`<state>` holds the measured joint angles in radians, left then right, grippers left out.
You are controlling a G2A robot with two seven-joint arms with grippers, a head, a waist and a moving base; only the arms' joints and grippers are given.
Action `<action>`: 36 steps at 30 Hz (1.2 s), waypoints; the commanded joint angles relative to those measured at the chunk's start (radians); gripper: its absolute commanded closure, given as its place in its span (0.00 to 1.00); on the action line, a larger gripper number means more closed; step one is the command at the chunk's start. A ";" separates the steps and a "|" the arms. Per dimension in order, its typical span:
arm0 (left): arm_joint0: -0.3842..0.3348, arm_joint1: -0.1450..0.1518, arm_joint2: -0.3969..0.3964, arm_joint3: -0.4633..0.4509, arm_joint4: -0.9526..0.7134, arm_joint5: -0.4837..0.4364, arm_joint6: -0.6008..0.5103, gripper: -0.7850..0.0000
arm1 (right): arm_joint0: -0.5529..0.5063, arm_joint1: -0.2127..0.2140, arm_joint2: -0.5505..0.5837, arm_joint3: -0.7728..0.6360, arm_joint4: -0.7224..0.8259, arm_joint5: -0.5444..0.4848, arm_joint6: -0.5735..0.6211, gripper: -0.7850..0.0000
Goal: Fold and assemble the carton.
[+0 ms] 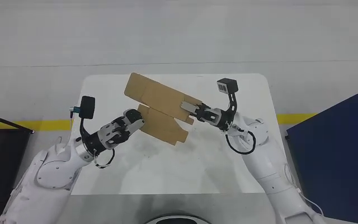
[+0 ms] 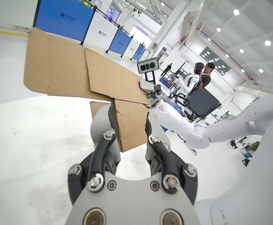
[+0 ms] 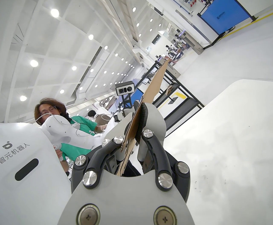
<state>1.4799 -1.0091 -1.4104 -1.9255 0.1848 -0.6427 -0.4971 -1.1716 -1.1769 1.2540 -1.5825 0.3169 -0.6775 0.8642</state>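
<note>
While the left tool (image 2: 129, 119) stood open around a carton (image 1: 159, 98) flap and the right tool (image 3: 139, 115) pinched the edge opposite, squaring called for gentle, evenly opposed pulls.

Ceiling lamps (image 3: 55, 12) shine brightly; shadows seem faint, edges bowed.

Brown cardboard carton (image 1: 156, 92), flat and unfolded, hangs tilted in midair.

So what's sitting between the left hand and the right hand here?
The carton: in the top view its flat cardboard spans the whole stretch from the left hand to the right hand, which is clamped on its edge.
</note>
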 commanded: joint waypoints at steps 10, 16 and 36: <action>-0.014 -0.003 0.041 0.032 -0.073 0.007 -0.023 0.65 | -0.031 0.008 0.005 -0.039 -0.020 -0.017 -0.001 1.00; -0.018 -0.006 0.067 0.059 -0.214 -0.021 -0.038 0.65 | -0.038 0.012 0.007 -0.047 -0.025 -0.021 -0.002 1.00; -0.035 -0.010 0.106 0.103 -0.359 -0.031 -0.121 0.71 | -0.038 0.018 -0.005 -0.054 -0.075 -0.017 -0.049 1.00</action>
<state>1.4469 -1.0192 -1.3019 -1.8210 -0.2206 -0.6768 -0.6233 -1.2092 -1.1594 1.2494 -1.6349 0.2433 -0.6957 0.8171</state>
